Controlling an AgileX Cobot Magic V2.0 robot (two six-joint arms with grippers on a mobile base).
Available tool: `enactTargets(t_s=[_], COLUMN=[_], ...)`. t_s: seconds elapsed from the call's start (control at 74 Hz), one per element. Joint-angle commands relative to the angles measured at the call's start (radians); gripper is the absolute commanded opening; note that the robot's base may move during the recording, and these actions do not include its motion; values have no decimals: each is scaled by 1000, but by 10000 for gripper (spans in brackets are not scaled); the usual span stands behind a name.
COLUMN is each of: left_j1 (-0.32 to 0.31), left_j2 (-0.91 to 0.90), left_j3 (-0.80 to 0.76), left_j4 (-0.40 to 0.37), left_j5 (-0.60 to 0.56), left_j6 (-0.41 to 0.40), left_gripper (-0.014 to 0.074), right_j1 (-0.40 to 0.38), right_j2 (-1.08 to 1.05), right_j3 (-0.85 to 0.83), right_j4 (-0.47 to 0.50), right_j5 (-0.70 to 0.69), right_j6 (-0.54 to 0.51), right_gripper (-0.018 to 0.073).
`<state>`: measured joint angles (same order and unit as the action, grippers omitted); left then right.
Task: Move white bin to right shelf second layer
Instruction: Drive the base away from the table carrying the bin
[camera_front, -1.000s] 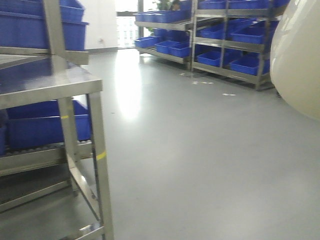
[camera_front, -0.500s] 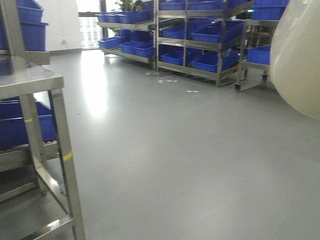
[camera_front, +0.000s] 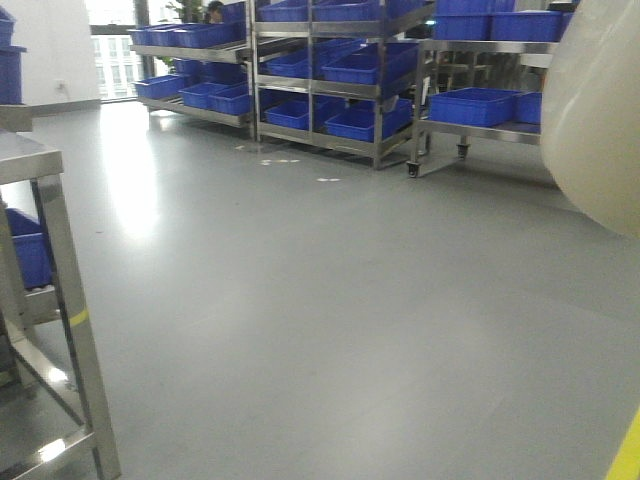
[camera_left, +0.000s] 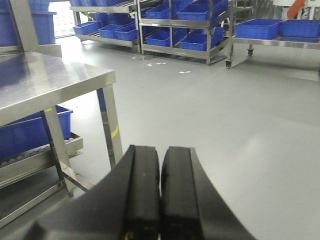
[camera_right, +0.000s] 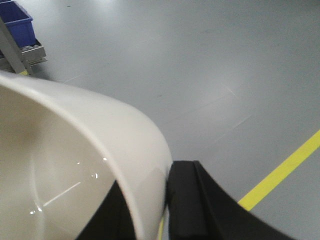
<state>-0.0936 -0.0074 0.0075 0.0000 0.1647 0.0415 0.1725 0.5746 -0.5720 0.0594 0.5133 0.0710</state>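
Right gripper (camera_right: 150, 180) is clamped on the rim of the white bin (camera_right: 70, 145). One black finger sits inside the tub and the other finger (camera_right: 200, 205) presses on the outside, with the glossy cream wall pinched between them. The bin hangs in the air above the floor, resting on no surface. In the front-facing view its rounded side fills the upper right edge.

Left gripper (camera_left: 160, 170) is closed, its two black pads flat against each other with nothing between them.

Just beyond the left gripper and off to its left stands a stainless steel table (camera_left: 55, 80) with a flat shiny top. Under that top a blue crate (camera_left: 30, 132) sits on a lower level fitted with small rollers (camera_left: 35, 155). The front leg of the table carries a yellow mark.

Grey floor (camera_front: 320, 300) spreads out wide and smooth. A yellow line (camera_right: 280, 172) runs across it near the right gripper.

Well apart from the table, on the far side of the floor, stands a row of steel racks (camera_front: 330, 90) with sloping levels filled with blue crates (camera_front: 355, 122). To their right a wheeled steel rack (camera_front: 440, 130) holds another blue bin (camera_front: 470, 105) on a flat level. The pictures do not show which of these racks is the right shelf.
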Motion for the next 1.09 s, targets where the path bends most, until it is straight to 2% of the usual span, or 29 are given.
enactTargets(t_s=[0.0,1.081], left_j1=[-5,-5], left_j2=[-14,-14], left_j3=[37,37], left_j4=[0,0], left_j5=[-87,-87], left_j6=[-3,-3], left_gripper=[85,85], right_j1=[-7,-7], right_j2=[-1,-1], right_j3=[-31,-31], right_j4=[9,9], right_j5=[-104,-104], right_j6=[1,1], right_gripper=[56,56])
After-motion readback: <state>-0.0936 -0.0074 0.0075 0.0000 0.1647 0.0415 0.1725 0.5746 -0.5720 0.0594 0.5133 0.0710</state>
